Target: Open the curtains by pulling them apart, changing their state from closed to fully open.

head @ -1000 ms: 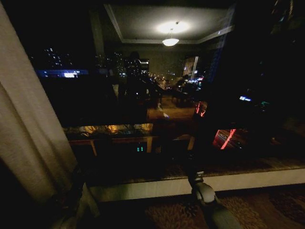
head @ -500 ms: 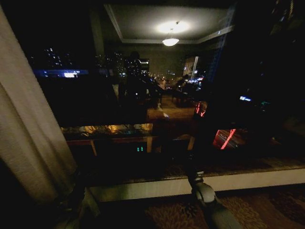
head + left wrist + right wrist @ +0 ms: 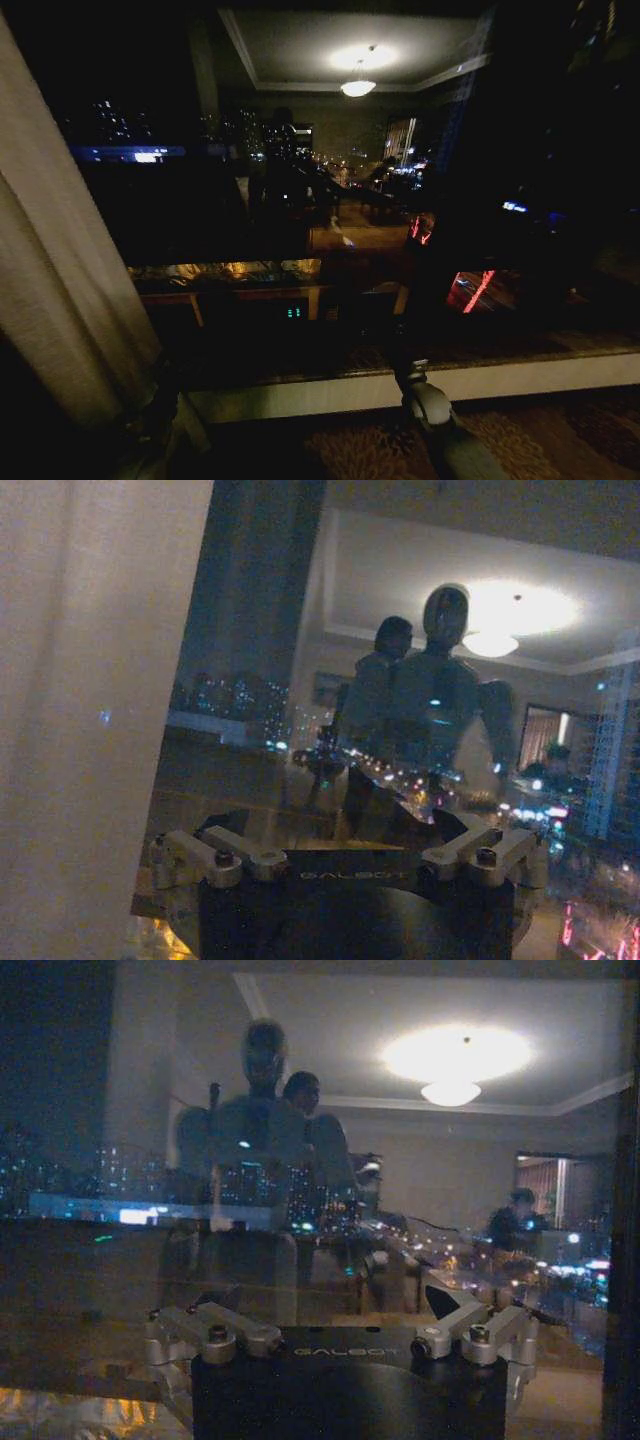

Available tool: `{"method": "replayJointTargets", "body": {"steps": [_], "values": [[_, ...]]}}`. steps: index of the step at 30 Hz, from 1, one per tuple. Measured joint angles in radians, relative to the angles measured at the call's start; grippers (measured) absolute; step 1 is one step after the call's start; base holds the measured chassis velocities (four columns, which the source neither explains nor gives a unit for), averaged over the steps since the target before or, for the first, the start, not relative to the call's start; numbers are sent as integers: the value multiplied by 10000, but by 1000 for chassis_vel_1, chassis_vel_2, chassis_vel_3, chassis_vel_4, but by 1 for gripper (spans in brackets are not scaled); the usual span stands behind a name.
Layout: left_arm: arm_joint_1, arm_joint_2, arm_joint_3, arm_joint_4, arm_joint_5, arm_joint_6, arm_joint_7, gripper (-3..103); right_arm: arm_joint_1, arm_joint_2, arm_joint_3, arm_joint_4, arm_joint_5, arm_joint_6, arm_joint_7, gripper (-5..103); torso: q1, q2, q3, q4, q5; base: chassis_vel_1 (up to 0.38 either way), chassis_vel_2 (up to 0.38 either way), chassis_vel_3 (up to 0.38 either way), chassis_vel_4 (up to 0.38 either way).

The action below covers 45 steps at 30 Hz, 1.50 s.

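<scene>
Curtains: I saw one sheer panel gathered at frame left; window glass bare | Handling: judged light, soft, slippery; pinch a pleat fold mid-height | Left gripper, right gripper: fingers fully open, nothing visibly held.

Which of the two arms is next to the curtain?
The left arm, low beside the cream curtain. The right arm stands apart from it, before the dark window glass.

One curtain panel hangs at the window's left edge, with the sill along its bottom edge.
</scene>
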Motion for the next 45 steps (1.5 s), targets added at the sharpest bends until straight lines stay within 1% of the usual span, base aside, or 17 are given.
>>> {"method": "replayJointTargets", "body": {"steps": [8,14,16,19,22,25,32,36,38,45], "values": [[-4,4,-2,4,0,-1,-8,100,0,1,0,0,0,0,0,100,1,1,0,0,0,-85,-73,73,86],[-4,3,-1,5,-2,-1,-9,100,0,1,0,0,0,0,0,100,-1,1,0,0,-1,-226,-205,227,230],[-5,4,-1,4,-4,-1,-8,100,0,0,0,0,0,0,0,100,0,0,0,-2,5,-257,-258,243,258],[-6,5,0,5,-5,-1,-7,100,0,0,0,0,0,0,0,100,0,0,0,-1,2,-297,-290,264,317],[-5,5,0,5,-6,-1,-7,100,0,0,0,0,0,0,0,100,0,0,0,0,-6,-304,-294,331,314],[-5,5,-1,5,-6,0,-6,100,0,0,0,0,0,0,0,100,-1,1,0,0,1,-336,-321,321,348],[-5,5,0,5,-6,0,-6,100,0,0,0,0,0,0,0,100,-1,1,0,-1,0,-370,-356,346,376],[-5,5,-2,5,-6,1,-6,100,0,0,0,0,0,0,0,100,-1,1,0,-1,5,-367,-357,367,365],[-5,5,-1,5,-6,1,-6,100,0,0,0,0,0,0,0,100,0,1,0,-1,-1,-355,-347,368,351],[-6,5,-2,5,-6,2,-6,100,0,0,0,0,0,0,0,100,0,1,0,-1,1,-355,-329,348,340]]}}
